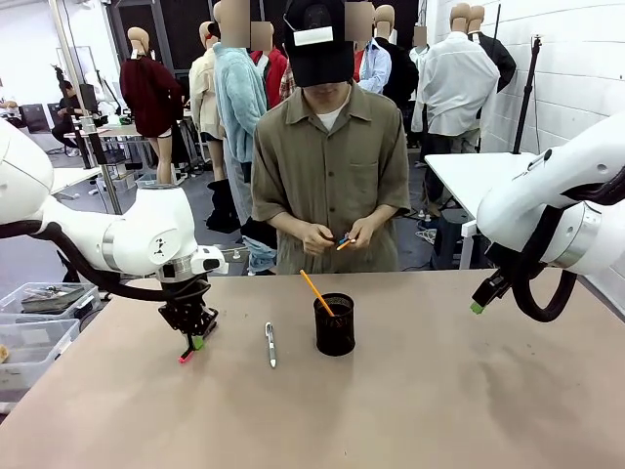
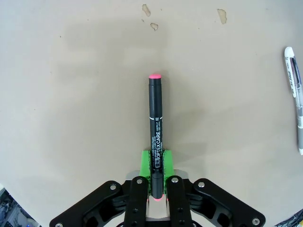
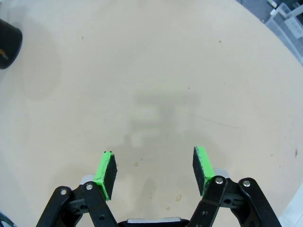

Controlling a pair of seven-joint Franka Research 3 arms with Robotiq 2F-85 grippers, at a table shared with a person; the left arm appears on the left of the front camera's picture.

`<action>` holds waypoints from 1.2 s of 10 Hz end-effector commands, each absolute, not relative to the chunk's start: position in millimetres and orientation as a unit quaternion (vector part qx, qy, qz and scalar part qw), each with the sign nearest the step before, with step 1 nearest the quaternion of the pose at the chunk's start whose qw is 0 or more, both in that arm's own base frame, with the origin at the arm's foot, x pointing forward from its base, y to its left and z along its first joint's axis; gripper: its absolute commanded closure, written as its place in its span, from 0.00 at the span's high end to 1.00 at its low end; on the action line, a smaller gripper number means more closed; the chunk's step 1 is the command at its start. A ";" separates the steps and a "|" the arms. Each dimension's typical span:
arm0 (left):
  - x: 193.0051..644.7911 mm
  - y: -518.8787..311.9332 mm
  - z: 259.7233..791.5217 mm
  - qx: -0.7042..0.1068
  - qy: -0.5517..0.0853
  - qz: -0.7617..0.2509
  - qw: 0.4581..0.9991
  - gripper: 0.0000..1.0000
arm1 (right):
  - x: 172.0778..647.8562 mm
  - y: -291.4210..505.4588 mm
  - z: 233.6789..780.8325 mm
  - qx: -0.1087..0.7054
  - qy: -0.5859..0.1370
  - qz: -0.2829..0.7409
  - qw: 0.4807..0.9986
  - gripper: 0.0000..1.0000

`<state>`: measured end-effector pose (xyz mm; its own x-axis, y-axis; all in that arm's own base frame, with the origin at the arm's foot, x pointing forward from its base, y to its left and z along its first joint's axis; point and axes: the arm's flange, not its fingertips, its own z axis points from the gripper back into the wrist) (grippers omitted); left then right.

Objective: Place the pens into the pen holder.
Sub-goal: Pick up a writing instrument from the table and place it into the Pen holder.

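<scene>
Table (image 1: pixel 439 410): a tan surface across the lower half of the front view.

Person (image 1: pixel 332 166): stands at the far edge, upper centre of the frame. Both hands (image 1: pixel 317 237) are together at waist height around a small coloured item, too small to identify.

Left gripper (image 1: pixel 192 342): at lower left of the front view, low over the table and pointing down. Its jaws are clamped on the red and black pen (image 2: pixel 155 118). In the left wrist view this pen runs up the centre of the frame, from between the green pads (image 2: pixel 163 158) to its pink end. Whether that end touches the table cannot be told.

Right gripper (image 1: pixel 479 306): at right of the front view, raised above the table. In the right wrist view its jaws stand wide apart with nothing between them.

Pen holder (image 1: pixel 335 327): stands upright just right of centre in the front view, well apart from both grippers.

Orange-yellow pen (image 1: pixel 316 291): stands in the pen holder, leaning toward upper left.

Silver-white pen (image 1: pixel 270 344): lies flat on the table between the left gripper and the pen holder, touching neither.
</scene>
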<state>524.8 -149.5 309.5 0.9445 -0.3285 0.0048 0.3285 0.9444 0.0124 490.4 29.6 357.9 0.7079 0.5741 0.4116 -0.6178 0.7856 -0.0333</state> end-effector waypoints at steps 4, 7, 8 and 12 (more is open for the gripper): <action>510.7 -146.6 329.8 -0.037 -0.092 -0.273 0.957 0.00 | 488.8 26.4 353.4 0.061 -0.213 0.326 0.919 0.81; 503.2 -150.6 348.0 -0.083 -0.211 -0.377 0.898 0.00 | 488.8 26.4 353.4 0.061 -0.213 0.326 0.919 0.81; 503.7 -155.5 350.4 -0.092 -0.242 -0.409 0.875 0.00 | 488.8 26.4 353.4 0.061 -0.213 0.326 0.919 0.81; 516.5 -179.8 349.2 -0.177 -0.332 -0.483 0.790 0.00 | 488.8 26.4 353.4 0.061 -0.213 0.326 0.919 0.81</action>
